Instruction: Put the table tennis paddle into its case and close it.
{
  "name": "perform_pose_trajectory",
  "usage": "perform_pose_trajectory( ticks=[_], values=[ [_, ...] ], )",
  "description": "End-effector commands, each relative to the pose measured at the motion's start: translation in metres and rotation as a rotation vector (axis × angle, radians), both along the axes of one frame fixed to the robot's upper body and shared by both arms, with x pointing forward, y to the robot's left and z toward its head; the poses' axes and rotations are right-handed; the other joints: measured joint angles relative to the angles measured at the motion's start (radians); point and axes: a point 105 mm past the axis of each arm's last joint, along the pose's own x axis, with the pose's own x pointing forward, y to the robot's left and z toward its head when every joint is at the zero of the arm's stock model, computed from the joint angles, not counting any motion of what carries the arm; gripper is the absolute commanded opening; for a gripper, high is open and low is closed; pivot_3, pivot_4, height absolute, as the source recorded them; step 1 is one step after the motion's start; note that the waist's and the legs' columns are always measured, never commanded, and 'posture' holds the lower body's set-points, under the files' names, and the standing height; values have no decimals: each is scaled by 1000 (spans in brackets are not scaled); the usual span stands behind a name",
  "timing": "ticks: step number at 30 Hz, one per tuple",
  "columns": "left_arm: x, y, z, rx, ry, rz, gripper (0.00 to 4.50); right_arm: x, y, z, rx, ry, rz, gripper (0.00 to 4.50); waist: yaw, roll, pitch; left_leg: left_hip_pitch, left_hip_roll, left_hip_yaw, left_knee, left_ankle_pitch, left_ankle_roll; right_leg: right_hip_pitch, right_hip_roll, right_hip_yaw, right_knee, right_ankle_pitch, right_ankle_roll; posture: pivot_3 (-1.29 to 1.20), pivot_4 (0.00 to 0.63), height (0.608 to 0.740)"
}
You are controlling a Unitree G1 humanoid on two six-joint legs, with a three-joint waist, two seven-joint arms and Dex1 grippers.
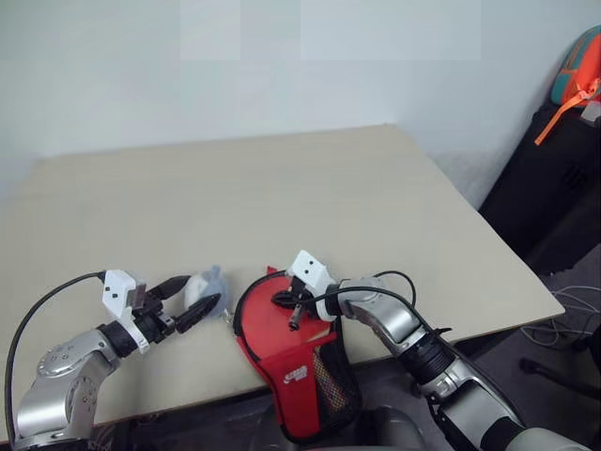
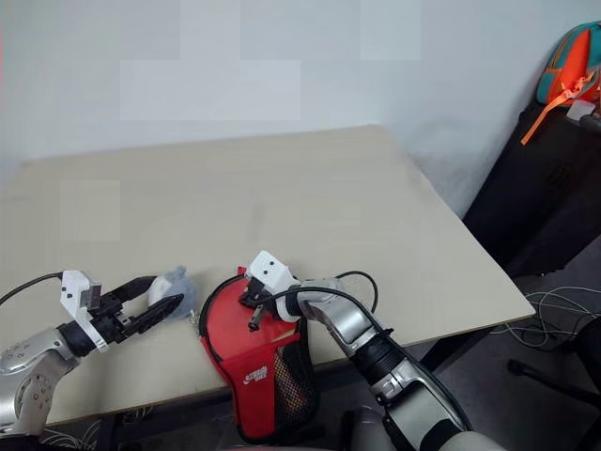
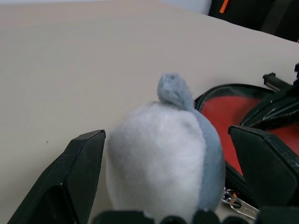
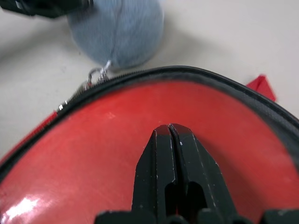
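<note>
The case [image 1: 300, 376] is a red pouch with a black mesh pocket and a black zip rim [image 4: 210, 79]. It lies at the table's front edge with its narrow end hanging over. My right gripper [image 1: 295, 322] is shut, and its tip rests on the glossy red face [image 4: 93, 140] inside the rim. I cannot tell whether that face is the paddle or the case's own panel. A fluffy white and grey-blue pompom [image 3: 159, 158] hangs from the zip by a metal ring [image 4: 96, 74]. My left gripper [image 1: 200, 293] is open, with one finger on each side of the pompom.
The beige table [image 1: 282, 188] stretches far back and to both sides. On the right, beyond the table's edge, a black stand [image 1: 554, 188] carries a teal and orange bag [image 1: 577, 70]. Cables [image 1: 563, 324] lie on the floor there.
</note>
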Motion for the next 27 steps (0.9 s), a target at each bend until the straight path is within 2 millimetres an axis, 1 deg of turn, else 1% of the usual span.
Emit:
perform_pose_trajectory(
  ticks=[1,10,18,21,25,27],
  values=[
    [6,1,7,27,-36,-6,4500,1,4,6,14,-32,11,18,0,0,0,0,0,0,0,0,0,0,0,0,0,0,0,0,0,706],
    [14,-2,-5,34,3,-1,4500,1,5,3,2,-18,10,18,-1,0,0,1,0,0,0,0,0,1,0,0,1,0,0,0,0,706],
    [18,4,-16,24,66,27,4500,-1,6,3,-3,-13,14,18,-4,-1,0,2,0,0,0,0,0,1,0,0,1,0,0,0,0,706],
    [20,5,-18,10,86,40,3888,-1,6,2,-4,-12,15,0,-5,-1,0,2,0,0,0,0,0,2,0,0,1,0,0,0,0,706],
    [20,3,-19,7,96,33,2594,-1,6,2,-5,-12,16,0,-7,-1,-1,2,0,0,0,0,0,2,0,0,1,0,0,0,0,706],
    [19,3,-20,5,101,29,1836,-2,6,2,-5,-12,19,0,-9,-1,-1,2,0,0,0,0,0,2,0,0,1,0,0,0,0,706]
  ],
)
